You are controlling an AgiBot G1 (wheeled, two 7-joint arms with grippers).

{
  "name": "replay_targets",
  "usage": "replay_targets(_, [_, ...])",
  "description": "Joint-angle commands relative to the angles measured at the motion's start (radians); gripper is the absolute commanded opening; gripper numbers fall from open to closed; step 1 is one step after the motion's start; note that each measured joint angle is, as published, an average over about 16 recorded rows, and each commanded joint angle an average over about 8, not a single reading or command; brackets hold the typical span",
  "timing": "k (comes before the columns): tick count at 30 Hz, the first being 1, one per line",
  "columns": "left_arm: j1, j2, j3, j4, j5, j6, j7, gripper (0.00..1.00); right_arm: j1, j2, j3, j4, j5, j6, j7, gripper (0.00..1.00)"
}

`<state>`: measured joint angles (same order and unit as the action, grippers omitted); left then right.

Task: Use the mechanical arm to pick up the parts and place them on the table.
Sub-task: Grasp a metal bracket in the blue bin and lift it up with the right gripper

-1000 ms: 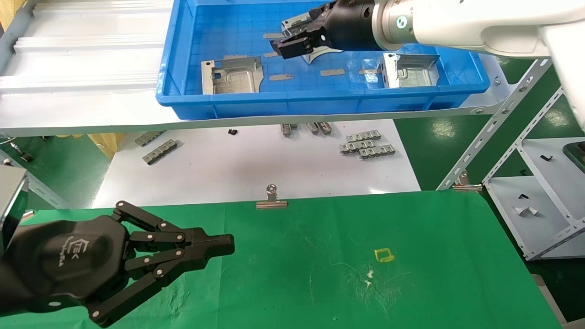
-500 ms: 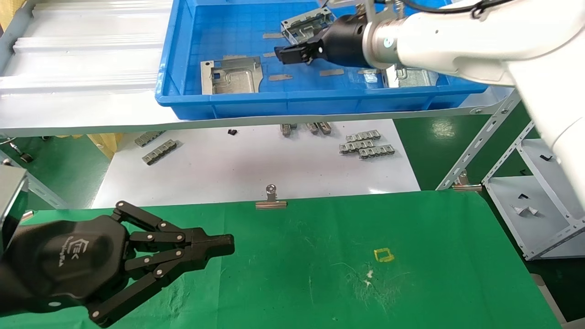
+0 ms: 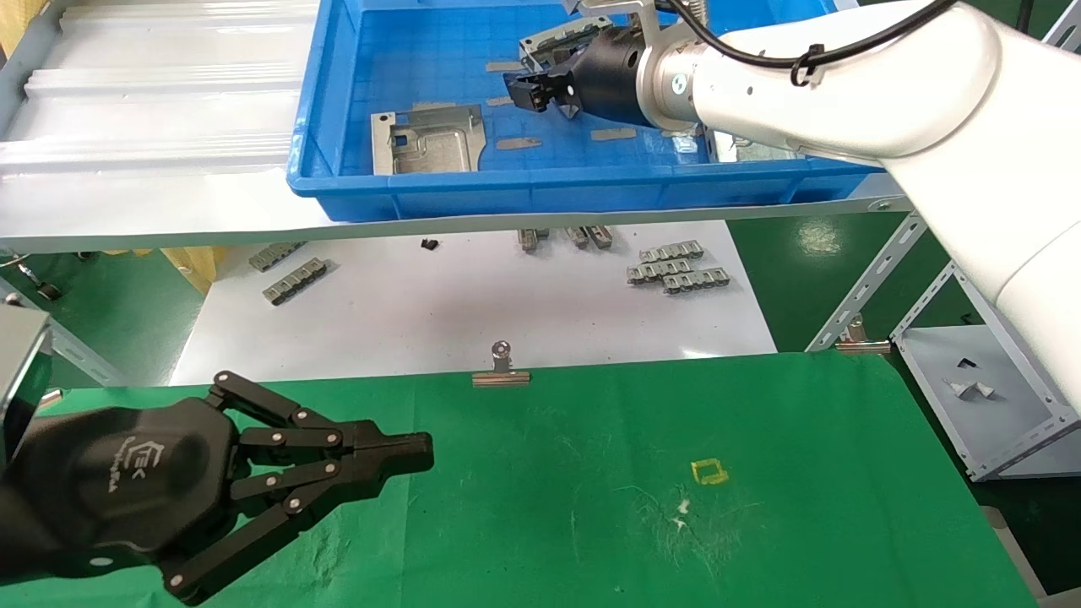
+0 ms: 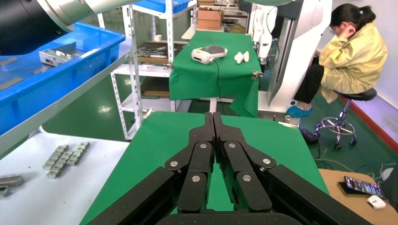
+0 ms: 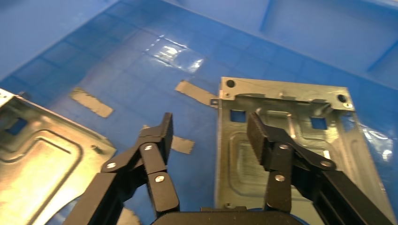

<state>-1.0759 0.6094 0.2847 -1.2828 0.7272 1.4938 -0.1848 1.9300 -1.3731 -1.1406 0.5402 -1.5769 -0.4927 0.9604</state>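
Observation:
My right gripper (image 3: 528, 89) reaches into the blue tray (image 3: 507, 181), low over its floor. In the right wrist view this gripper (image 5: 210, 126) is open and empty, with one finger over a silver part (image 5: 300, 140) and the other over blue floor beside that part's edge. A second part (image 5: 42, 154) lies close by. The head view shows one part at the tray's front left (image 3: 431, 139), one behind the gripper (image 3: 553, 40), and one mostly hidden under the arm (image 3: 747, 150). My left gripper (image 3: 418, 452) is shut and empty above the green table (image 3: 591, 422).
Flat grey tape strips (image 3: 519, 143) lie on the tray floor. Toothed clip strips (image 3: 676, 272) lie on the white sheet below the tray. A binder clip (image 3: 502, 371) sits at the table's far edge, a yellow square outline (image 3: 709, 471) on the cloth. A metal shelf frame (image 3: 996, 397) stands right.
My right arm has swung further left over the tray and now covers the right-hand part; its gripper shifted slightly left and stayed open. My left arm has not moved.

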Motion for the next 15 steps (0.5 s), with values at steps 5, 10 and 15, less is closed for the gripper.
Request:
replay_targets(5, [0.000,0.000,0.000,0.000,0.000,0.000,0.000,1.00,0.011,0.001,-0.091,0.018,-0.008,0.049,0.076,0.00])
replay_targets(10, [0.000,0.000,0.001,0.000,-0.001,0.000,0.000,1.00,0.017,0.002,-0.151,0.036,-0.013,0.070,0.123,0.00])
replay_targets(15, [0.000,0.000,0.001,0.000,-0.001,0.000,0.001,1.00,0.023,0.002,-0.200,0.048,-0.022,0.091,0.163,0.00])
